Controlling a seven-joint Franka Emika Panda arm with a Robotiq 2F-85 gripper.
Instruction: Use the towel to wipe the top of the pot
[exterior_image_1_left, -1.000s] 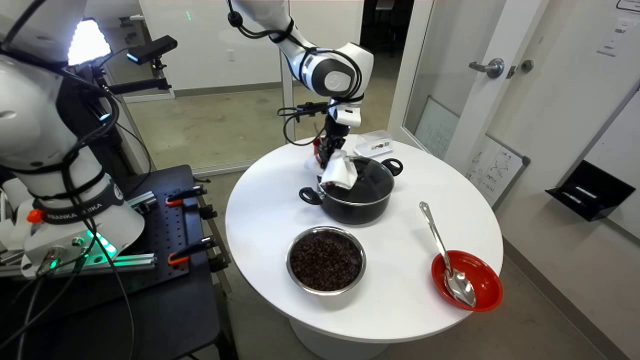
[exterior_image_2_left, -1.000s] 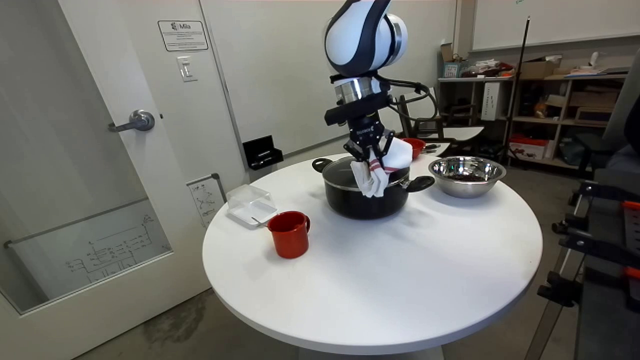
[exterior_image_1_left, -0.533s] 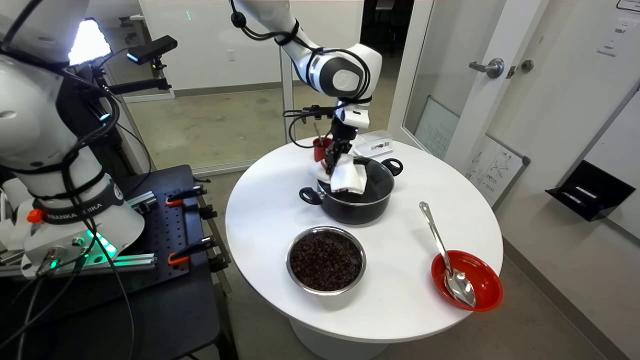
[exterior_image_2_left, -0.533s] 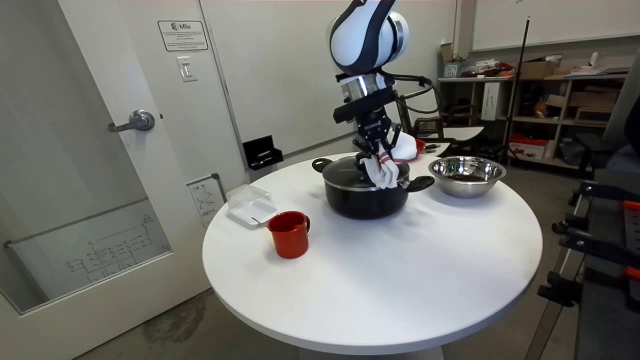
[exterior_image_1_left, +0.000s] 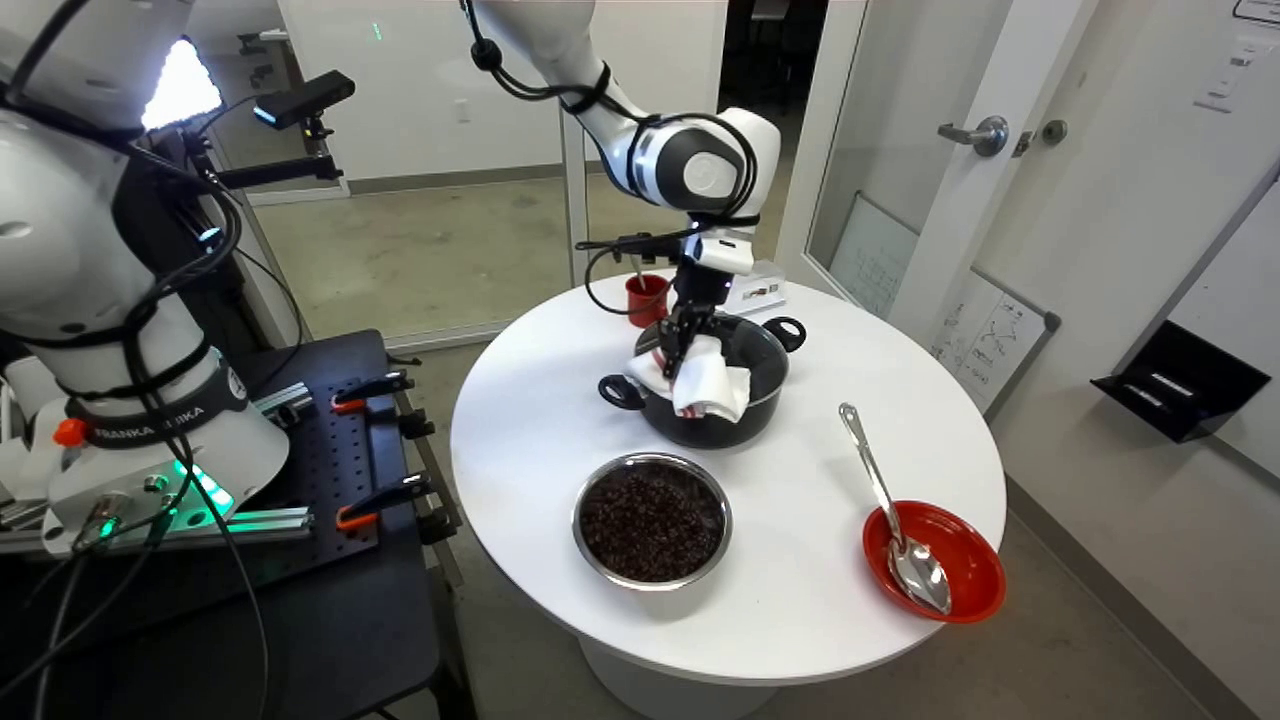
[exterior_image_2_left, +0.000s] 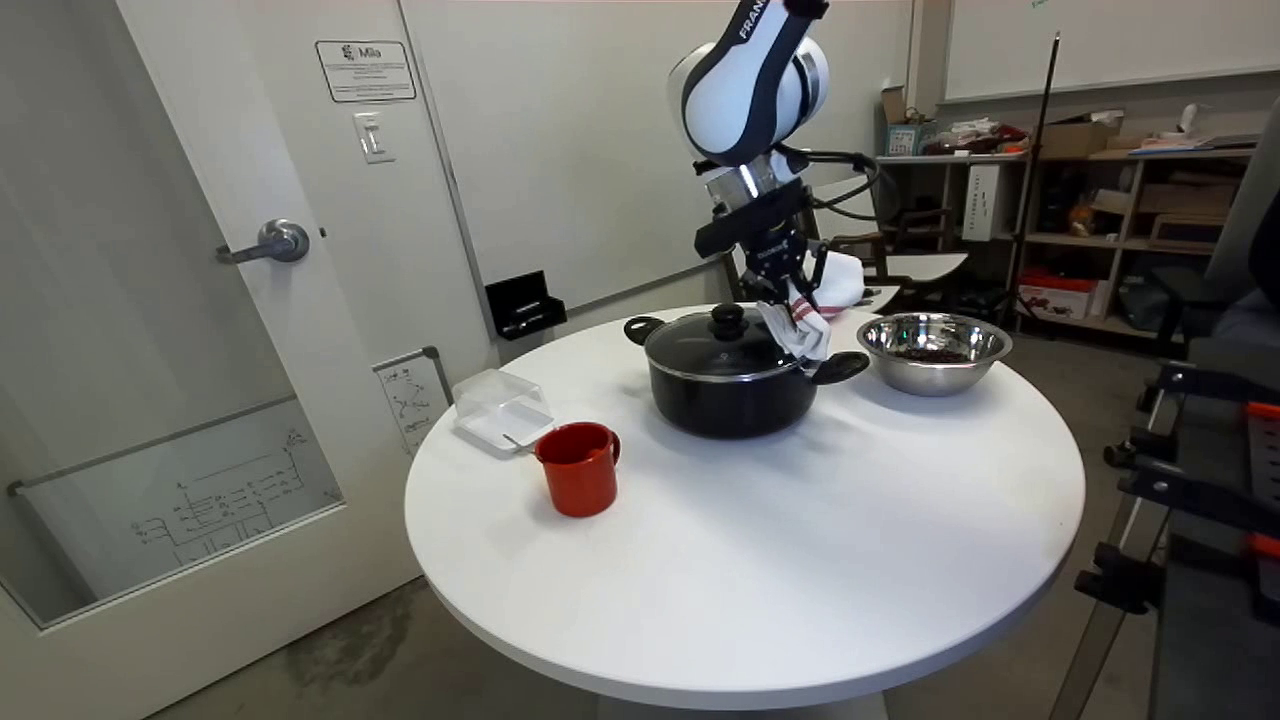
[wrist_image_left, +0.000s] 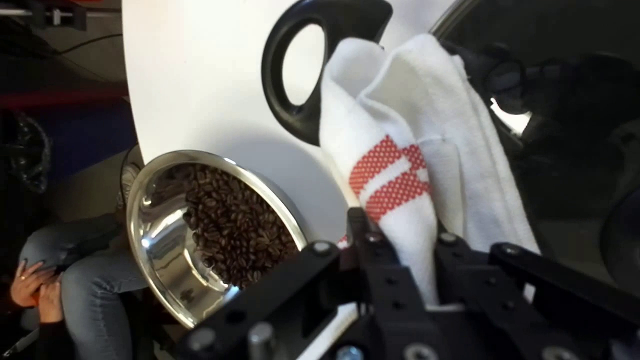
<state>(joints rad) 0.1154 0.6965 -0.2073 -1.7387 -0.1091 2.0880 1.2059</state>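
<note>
My gripper (exterior_image_1_left: 676, 358) is shut on a white towel (exterior_image_1_left: 712, 385) with red stripes. The gripper (exterior_image_2_left: 793, 290) and towel (exterior_image_2_left: 797, 330) are over the side of the black pot (exterior_image_2_left: 730, 408) nearest the metal bowl. The pot has a glass lid (exterior_image_2_left: 690, 345) with a black knob. The towel hangs down at the lid's rim beside a side handle; I cannot tell how firmly it touches. In the wrist view the towel (wrist_image_left: 460, 165) is bunched between the fingers (wrist_image_left: 402, 227), with the pot handle (wrist_image_left: 272, 85) to its left and the dark lid (wrist_image_left: 565, 165) to its right.
A metal bowl (exterior_image_2_left: 935, 378) of coffee beans stands beside the pot. A red mug (exterior_image_2_left: 582, 482) and a clear plastic box (exterior_image_2_left: 500, 412) stand on the pot's other side. A red bowl (exterior_image_1_left: 985, 595) with a metal spoon (exterior_image_1_left: 868, 465) sits at the white table's (exterior_image_1_left: 800, 620) edge.
My gripper and towel have moved across the lid toward the metal bowl's side. The lid's knob now shows in an exterior view. The pot has stayed in place.
</note>
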